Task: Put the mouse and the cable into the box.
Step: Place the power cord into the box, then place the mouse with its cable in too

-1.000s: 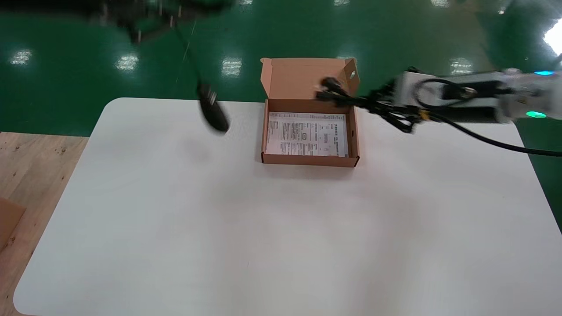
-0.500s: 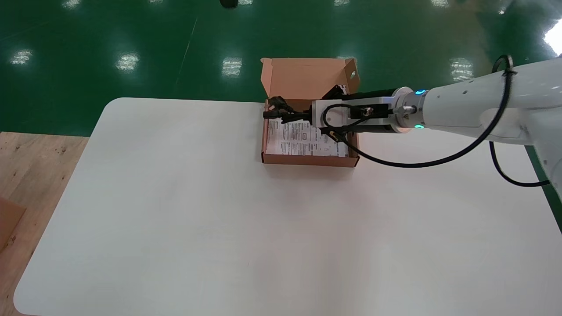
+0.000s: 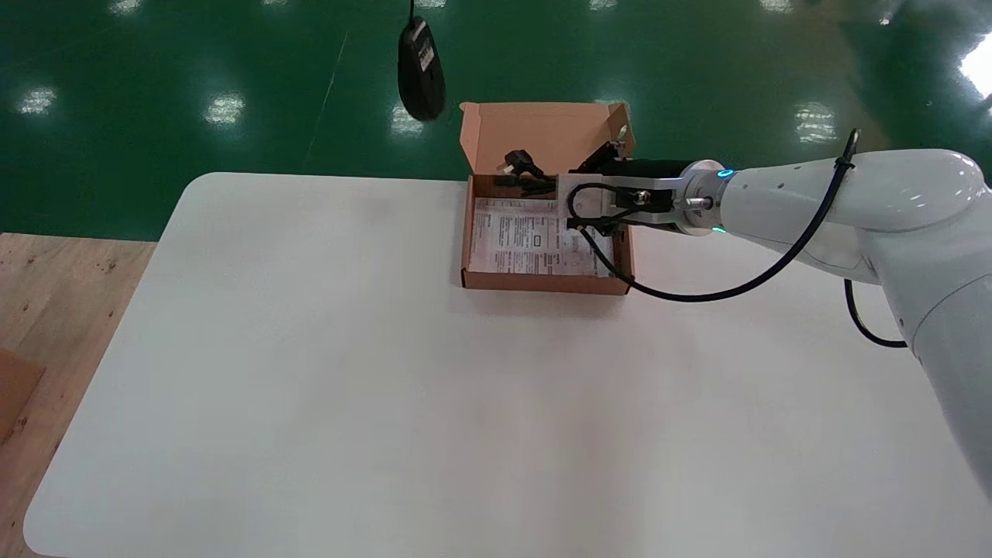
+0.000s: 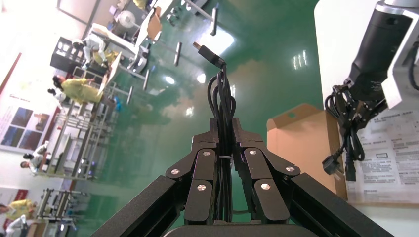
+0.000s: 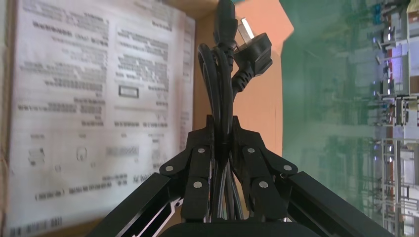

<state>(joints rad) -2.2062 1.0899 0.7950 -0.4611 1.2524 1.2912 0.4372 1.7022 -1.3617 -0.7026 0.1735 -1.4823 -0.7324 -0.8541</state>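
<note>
right hand (image 3: pixel 552 186): clamped on the bundled black cable (image 3: pixel 524 170), coming in from the right of the frame over the back of the box (image 3: pixel 542 284)
cable: plug end is up by the box's rear wall, past the leaflet (image 3: pixel 539 236); can't tell if it's touching down
left hand (image 4: pixel 225 129): pinched shut on the mouse cord (image 4: pixel 223 94), only shows in its own wrist cam
mouse (image 3: pixel 421 70): dangling at the top of the frame, left of the box flap, out beyond the desk (image 3: pixel 387 387)

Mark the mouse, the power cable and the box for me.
mouse (image 3: pixel 421 74): head view, on its dark body.
power cable (image 5: pixel 252 52): right wrist view, on its plug head.
box (image 3: pixel 542 283): head view, on its near outer wall.
</note>
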